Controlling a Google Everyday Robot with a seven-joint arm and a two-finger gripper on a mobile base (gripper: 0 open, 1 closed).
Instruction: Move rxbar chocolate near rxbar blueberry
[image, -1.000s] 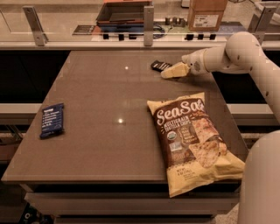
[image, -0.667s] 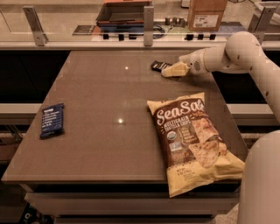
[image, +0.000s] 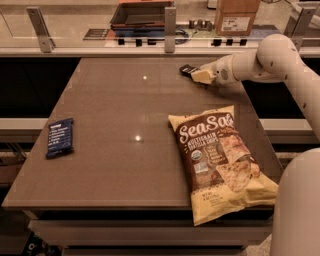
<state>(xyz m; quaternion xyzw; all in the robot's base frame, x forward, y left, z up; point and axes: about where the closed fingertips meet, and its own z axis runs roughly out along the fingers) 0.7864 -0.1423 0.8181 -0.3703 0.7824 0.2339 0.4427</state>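
The rxbar chocolate (image: 186, 69), a small black bar, is at the far right of the table. Only its left end shows, sticking out from my gripper (image: 199, 76). The gripper is shut on the bar's right part, at or just above the tabletop, and the pale arm reaches in from the right. The rxbar blueberry (image: 60, 137), a dark blue bar with white text, lies flat near the table's left edge, far from the gripper.
A large yellow and brown Sea Salt chip bag (image: 220, 160) lies at the front right, overhanging the brown table's (image: 125, 100) front edge. A counter with a tray (image: 142, 15) and a cardboard box (image: 236, 15) runs behind the table.
The gripper and the black bar's visible end have shifted together slightly up and to the right. The blue bar and the chip bag have not moved.
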